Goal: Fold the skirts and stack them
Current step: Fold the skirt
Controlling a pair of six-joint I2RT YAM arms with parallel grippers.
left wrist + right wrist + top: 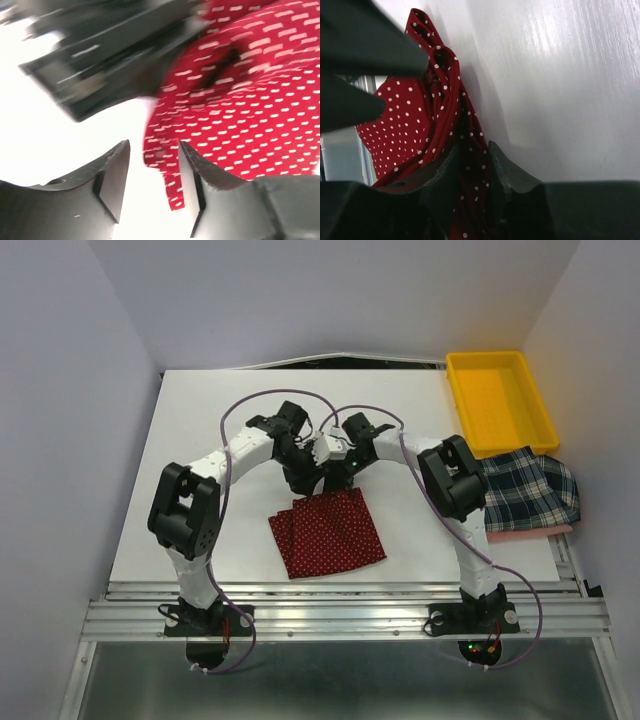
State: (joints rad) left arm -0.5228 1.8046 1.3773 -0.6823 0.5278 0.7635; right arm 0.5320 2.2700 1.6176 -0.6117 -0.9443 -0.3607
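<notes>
The dark red skirt (328,532) with white dots lies folded in the middle of the white table (200,440). Both grippers meet above its far edge. My left gripper (154,145) is open, and a loose strip of the red skirt (172,187) hangs between its fingers, near the right one, unpinched. My right gripper (473,146) has its jaws close together with a bunched fold of the red skirt (470,170) filling the gap. The plaid skirt (530,490) lies folded at the table's right edge, away from both grippers.
A yellow tray (498,400) sits at the back right corner. Something pink (530,534) shows under the plaid skirt. Grey walls close in the table on the left, back and right. The two arms arch toward each other over the table's middle.
</notes>
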